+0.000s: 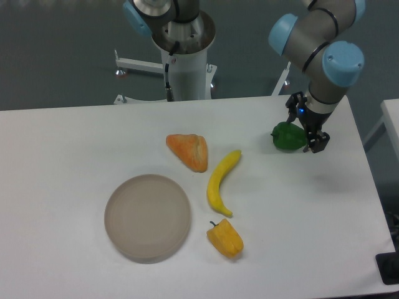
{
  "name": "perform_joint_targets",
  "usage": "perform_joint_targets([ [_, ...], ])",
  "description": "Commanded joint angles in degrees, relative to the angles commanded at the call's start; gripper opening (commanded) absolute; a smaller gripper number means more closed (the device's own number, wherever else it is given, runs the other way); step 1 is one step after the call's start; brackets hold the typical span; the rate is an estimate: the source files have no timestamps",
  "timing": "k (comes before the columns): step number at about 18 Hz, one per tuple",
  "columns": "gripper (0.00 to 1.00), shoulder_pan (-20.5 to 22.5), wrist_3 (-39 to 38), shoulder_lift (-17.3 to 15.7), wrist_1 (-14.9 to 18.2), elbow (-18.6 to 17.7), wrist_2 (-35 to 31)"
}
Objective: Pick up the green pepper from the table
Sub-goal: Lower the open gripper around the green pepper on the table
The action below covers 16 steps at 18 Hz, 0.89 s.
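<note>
The green pepper (285, 137) is small, glossy and dark green, at the back right of the white table (75, 143). My gripper (304, 131) is still well above the pepper's right side. Seen from above, one finger (291, 114) is near its upper edge and the other finger (318, 144) is near its right edge, but the fingers are open and not touching it. The pepper is at or just above the table surface; I cannot tell which.
A yellow banana (221, 184) lies mid-table, with an orange-coloured wedge-shaped item (189, 151) to its left. A yellow-orange pepper (226, 238) sits near the front. A round beige-grey plate (147, 217) is at front left. The table's right edge is close to the gripper.
</note>
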<state>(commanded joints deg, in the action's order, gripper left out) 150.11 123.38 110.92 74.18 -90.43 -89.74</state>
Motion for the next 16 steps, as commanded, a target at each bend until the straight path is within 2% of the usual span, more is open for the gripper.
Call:
perform_joint_targets([
  [6,1.0,-0.08,1.16,0.52,-0.18,-2.99,0.09],
  [10,1.0,-0.08,3.26,0.88,-3.51,-5.1,0.18],
  [13,1.0,0.01,5.2,1.14,-3.87,-5.63,0.0],
  [14,0.86,-0.08,4.86,1.14,-3.87,-5.72,0.0],
  [16,0.43,-0.17,4.94,1.23,-4.04,-5.72,0.0],
])
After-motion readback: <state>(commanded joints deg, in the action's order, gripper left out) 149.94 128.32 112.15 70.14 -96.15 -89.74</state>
